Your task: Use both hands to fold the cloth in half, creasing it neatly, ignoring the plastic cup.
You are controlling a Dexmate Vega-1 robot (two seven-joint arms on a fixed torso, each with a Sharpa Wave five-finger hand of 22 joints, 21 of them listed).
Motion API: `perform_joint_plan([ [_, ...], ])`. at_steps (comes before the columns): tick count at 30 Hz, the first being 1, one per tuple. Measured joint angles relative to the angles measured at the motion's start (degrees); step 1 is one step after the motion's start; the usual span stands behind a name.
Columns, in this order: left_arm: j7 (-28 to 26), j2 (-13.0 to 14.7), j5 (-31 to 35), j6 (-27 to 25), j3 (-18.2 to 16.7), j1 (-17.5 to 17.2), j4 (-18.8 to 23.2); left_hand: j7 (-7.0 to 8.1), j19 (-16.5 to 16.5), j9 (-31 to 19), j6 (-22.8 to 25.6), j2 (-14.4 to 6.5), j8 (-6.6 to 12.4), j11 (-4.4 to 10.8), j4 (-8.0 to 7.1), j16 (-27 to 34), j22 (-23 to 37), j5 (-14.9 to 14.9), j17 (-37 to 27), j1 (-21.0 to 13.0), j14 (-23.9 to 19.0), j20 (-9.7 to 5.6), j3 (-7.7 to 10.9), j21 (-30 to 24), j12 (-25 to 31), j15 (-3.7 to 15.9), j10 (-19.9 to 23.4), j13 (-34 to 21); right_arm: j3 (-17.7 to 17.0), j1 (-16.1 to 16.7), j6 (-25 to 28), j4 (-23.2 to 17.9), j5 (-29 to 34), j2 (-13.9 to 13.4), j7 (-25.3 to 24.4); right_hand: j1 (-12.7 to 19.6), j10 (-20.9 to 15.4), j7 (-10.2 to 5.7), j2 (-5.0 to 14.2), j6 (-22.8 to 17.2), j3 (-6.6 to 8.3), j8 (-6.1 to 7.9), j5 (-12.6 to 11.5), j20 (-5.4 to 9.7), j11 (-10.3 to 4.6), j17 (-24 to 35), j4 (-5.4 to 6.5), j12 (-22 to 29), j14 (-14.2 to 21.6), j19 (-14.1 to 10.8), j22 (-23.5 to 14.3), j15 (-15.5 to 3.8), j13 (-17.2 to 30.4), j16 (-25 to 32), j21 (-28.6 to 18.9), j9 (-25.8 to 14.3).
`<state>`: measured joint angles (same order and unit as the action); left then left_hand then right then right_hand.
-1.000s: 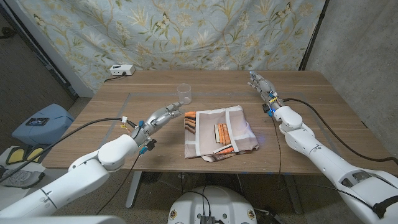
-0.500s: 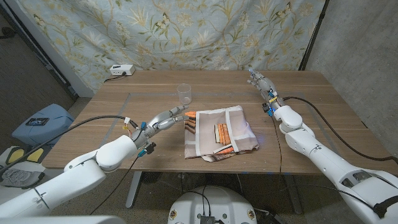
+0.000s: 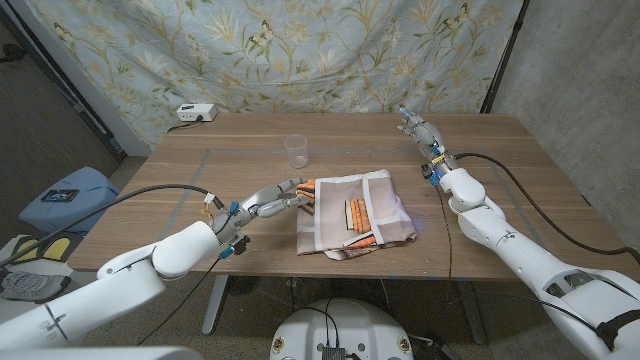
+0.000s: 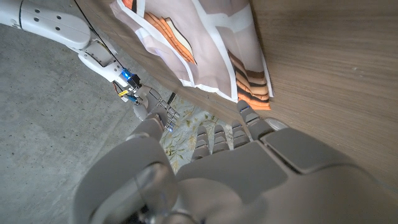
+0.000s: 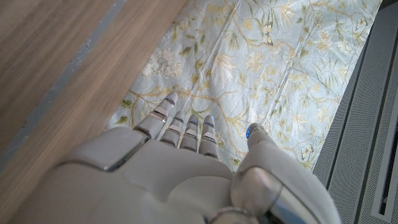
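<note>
The cloth (image 3: 350, 212) lies in a rumpled fold at the table's front middle, pale with orange-striped panels. My left hand (image 3: 272, 197) reaches in low from the left with fingers stretched out, their tips at the cloth's far-left orange corner; it holds nothing. In the left wrist view the fingertips (image 4: 247, 113) sit just short of the cloth (image 4: 199, 43) and its striped corner. My right hand (image 3: 418, 131) hovers over the table's far right, well away from the cloth, fingers apart and empty. The right wrist view shows this hand (image 5: 186, 168) above bare wood (image 5: 56, 74).
A clear plastic cup (image 3: 296, 150) stands upright behind the cloth's left corner, close to my left hand's fingertips. A small white box (image 3: 193, 113) sits at the table's far-left edge. A floral curtain (image 3: 300, 50) hangs behind the table.
My left hand has slid right along the table until its fingertips reach the cloth's left corner. The right hand has barely moved. The cloth keeps its shape.
</note>
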<state>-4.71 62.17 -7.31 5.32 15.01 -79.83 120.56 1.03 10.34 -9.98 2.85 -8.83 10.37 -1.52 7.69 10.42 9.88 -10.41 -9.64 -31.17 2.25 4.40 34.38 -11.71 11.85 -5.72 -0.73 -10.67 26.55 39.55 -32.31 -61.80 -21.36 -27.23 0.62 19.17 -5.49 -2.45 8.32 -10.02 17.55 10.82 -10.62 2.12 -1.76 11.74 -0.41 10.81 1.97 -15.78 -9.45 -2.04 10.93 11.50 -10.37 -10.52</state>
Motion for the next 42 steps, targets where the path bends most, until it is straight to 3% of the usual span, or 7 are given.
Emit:
perform_joint_plan([
  [10,-0.1,1.9,4.5,-1.2,0.0,-0.8,1.6,0.61,-0.4,0.0,-0.6,0.0,-0.28,0.41,-0.18,-0.2,0.1,0.0,-0.1,0.0,0.4,-0.32,-0.66,0.4,-0.4,0.40,-0.6,0.0,-0.2,-0.1,-1.3,0.5,1.0,-0.4,-0.9,0.0,0.0,0.02,0.00,0.0,0.00,0.00,0.0,0.21,0.00,0.0,0.00,0.0,0.0,0.2,0.0,0.00,0.0,0.0,0.0,0.0],
  [24,0.6,4.4,9.2,-2.6,0.0,-2.2,3.5,0.62,-1.7,0.0,-1.7,-1.0,-0.28,0.41,-3.37,-0.2,0.1,0.3,-0.9,3.9,1.8,-0.01,-3.34,0.4,-0.4,0.28,-2.1,-0.1,-0.7,0.8,-2.0,-0.1,2.3,-1.3,-2.5,0.0,0.0,0.22,0.00,-0.2,0.00,0.00,0.0,0.22,0.00,0.0,0.01,0.0,-0.2,0.6,0.0,0.23,0.0,0.0,0.0,0.0],
  [29,0.6,5.3,9.8,-2.9,-0.7,-3.4,4.2,0.62,-2.0,0.0,-1.7,-1.0,-0.28,0.49,-4.09,-0.2,0.1,0.3,-0.9,4.6,2.1,-0.32,-3.58,0.4,-0.4,-0.01,-2.2,-0.1,-0.8,1.0,-2.0,-0.7,2.8,-1.7,-3.2,0.0,0.0,0.21,0.00,-0.2,0.00,0.00,0.0,0.22,0.00,0.0,0.01,0.0,-0.2,0.6,0.0,0.23,0.0,0.0,0.0,0.0],
  [35,0.7,6.5,10.1,-3.3,-1.3,-4.4,5.2,0.43,-3.8,0.0,-3.1,-1.9,-0.28,0.29,-4.95,-0.2,0.1,0.3,-0.9,5.4,3.5,0.53,-3.16,1.0,-0.9,-0.62,-3.8,-0.1,-0.8,1.2,-1.5,-1.1,3.6,-1.9,-3.8,0.0,0.0,0.21,0.00,-0.2,0.00,0.00,0.0,0.22,0.00,0.0,0.01,0.0,-0.2,0.6,0.0,0.23,0.0,0.0,0.0,0.0],
  [42,1.4,8.0,10.7,-4.1,-1.8,-4.9,6.4,0.71,-5.3,0.0,-3.8,-1.9,-0.28,0.18,-5.61,-0.2,0.1,0.0,-0.8,5.8,4.4,0.08,-2.98,1.0,-0.9,-0.32,-4.5,-0.1,-0.7,1.2,-1.0,-1.5,4.5,-2.2,-4.5,0.0,0.3,0.21,0.00,-0.2,0.00,0.00,0.0,0.04,0.32,0.0,0.01,0.0,-0.2,1.0,0.0,0.22,0.0,0.0,0.0,0.0],
])
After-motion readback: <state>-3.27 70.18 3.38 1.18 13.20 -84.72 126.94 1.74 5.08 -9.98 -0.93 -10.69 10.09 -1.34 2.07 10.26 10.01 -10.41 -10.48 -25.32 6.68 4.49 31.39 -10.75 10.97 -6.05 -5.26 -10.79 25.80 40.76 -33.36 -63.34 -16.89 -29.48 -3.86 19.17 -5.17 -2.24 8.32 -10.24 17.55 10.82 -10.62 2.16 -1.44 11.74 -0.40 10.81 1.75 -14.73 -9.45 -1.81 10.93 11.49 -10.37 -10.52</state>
